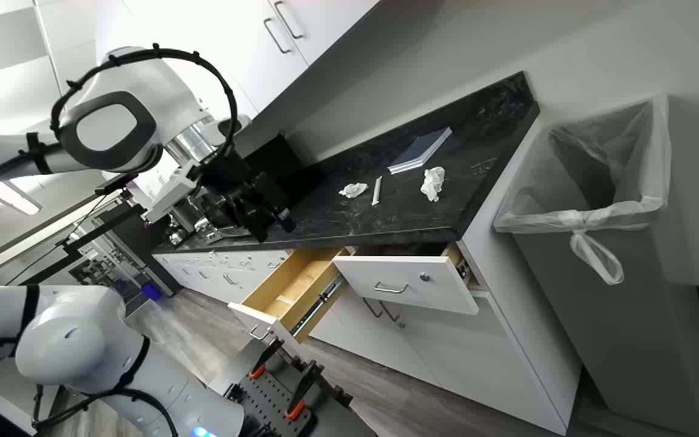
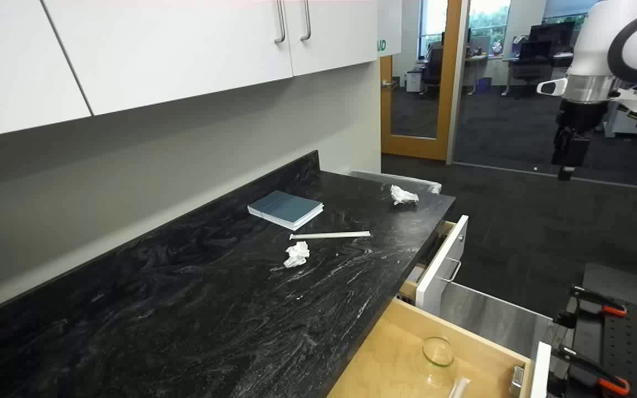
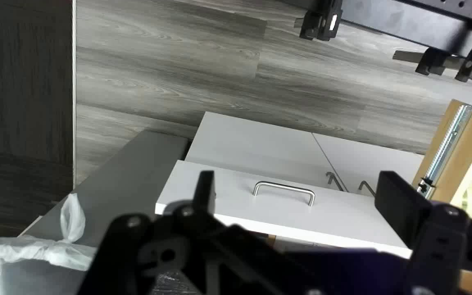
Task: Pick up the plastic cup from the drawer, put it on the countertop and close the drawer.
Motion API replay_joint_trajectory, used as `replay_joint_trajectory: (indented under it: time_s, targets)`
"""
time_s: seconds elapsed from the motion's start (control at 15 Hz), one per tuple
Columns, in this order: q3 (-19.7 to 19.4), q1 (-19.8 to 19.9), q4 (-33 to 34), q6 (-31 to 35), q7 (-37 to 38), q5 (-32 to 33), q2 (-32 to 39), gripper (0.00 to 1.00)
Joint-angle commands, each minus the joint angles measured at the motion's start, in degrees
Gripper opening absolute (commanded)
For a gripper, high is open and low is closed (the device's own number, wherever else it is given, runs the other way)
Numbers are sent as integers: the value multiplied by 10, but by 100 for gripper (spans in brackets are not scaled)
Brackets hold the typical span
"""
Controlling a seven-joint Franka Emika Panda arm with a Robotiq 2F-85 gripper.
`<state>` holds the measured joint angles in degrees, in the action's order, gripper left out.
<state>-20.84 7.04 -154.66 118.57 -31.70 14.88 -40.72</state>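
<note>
At the left in an exterior view, the tool (image 1: 273, 226) hangs high, spread wide and holding nothing, presumably made ready for a downward grip. Next, the drawer (image 1: 298, 285) stands pulled well out, probably so that a reach from above can pass the edge of the bench (image 1: 401, 194). The clear cup (image 2: 438, 356) is inside that drawer, near a white strip (image 2: 459, 388); whether the cup stands upright I cannot tell. Further right, on the bench, come a crumpled wad (image 1: 354, 190) and a thin stick (image 1: 377, 191); below them, the wider drawer (image 1: 401, 273), pulled partway out just beside the task's one, has a front that a low tool might knock. Then a book (image 1: 420, 150) and another wad (image 1: 432, 184) lie on the bench, so the cup likely needs a spot apart from this clutter, and at the far right stands a grey bin (image 1: 628, 291).
</note>
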Motion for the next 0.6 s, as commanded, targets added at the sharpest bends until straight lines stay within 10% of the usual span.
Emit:
replay_joint_trajectory:
  time_s: [0.0,0.53]
  targets:
    - [6,6,1,0,-4,-5,1,100]
    - [55,-38,-14,-16,11,-37,-19,100]
